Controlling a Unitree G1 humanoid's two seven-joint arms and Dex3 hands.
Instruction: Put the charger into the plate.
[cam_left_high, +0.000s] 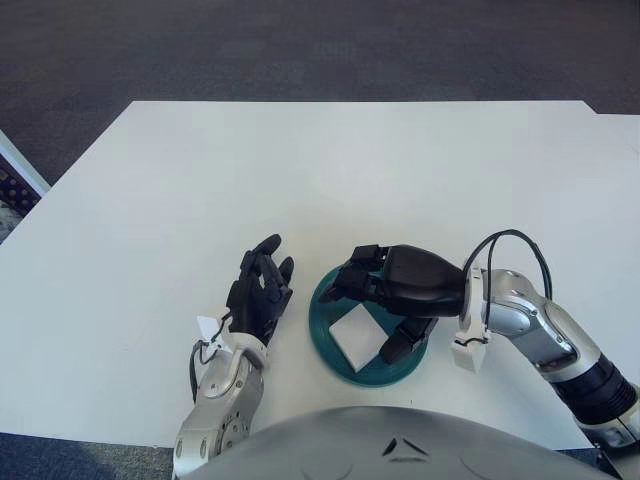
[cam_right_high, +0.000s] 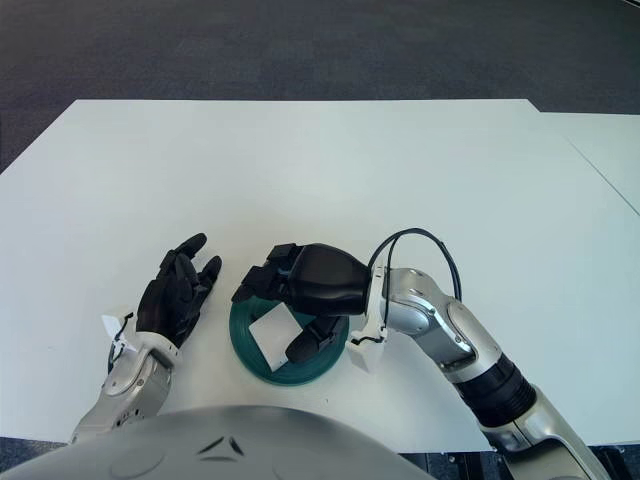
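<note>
Fingers (cam_left_high: 352, 281) of the right hand (cam_left_high: 410, 285) spread loosely over the green plate (cam_left_high: 335, 352) at lower centre, holding nothing. White charger (cam_left_high: 357, 334) lies in the plate under the palm. Left hand (cam_left_high: 260, 295) shows just left of the plate, fingers relaxed, above the white surface (cam_left_high: 300, 170).

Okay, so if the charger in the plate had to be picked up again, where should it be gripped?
The charger is a flat white block in the teal plate, under the right hand. Probably pinch two opposite side edges from straight above: the rim blocks a sideways approach. The left hand shows left of the plate.
</note>
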